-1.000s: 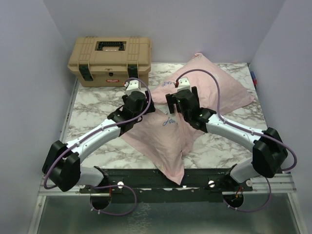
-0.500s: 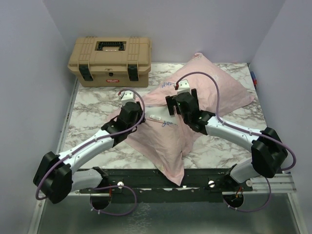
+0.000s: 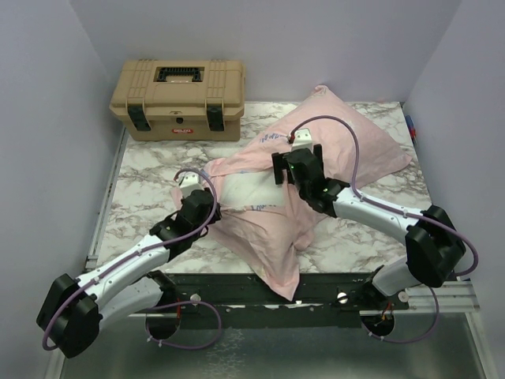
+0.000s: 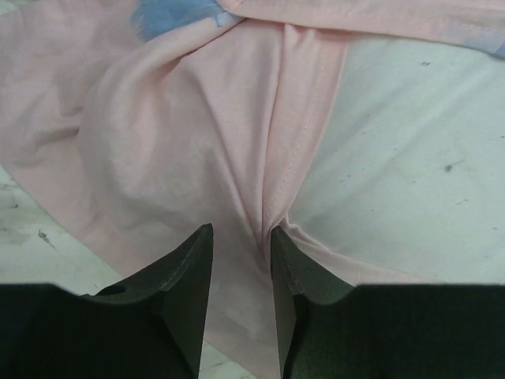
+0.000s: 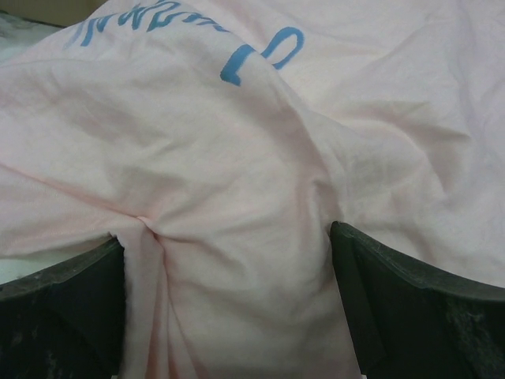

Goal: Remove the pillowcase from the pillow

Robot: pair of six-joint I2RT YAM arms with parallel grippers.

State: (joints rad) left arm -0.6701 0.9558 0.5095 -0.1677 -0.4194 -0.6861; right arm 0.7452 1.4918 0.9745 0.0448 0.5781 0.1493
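Nearer the front, the left claw (image 4: 241, 233) (closing on the pillowcase (image 4: 173, 150)) has bared the pillow (image 4: 410, 158); the right claw (image 5: 226, 237) gapes.

Pillowcase (image 3: 363, 146) partly over pillow (image 3: 243, 189); toolbox (image 3: 180, 99) behind, left.

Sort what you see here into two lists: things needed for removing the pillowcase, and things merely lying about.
Job in hand: pink pillowcase; white pillow showing at its opening; left hand closing on the pillowcase; right hand spread open on it.
Lying about: tan toolbox at the back left.
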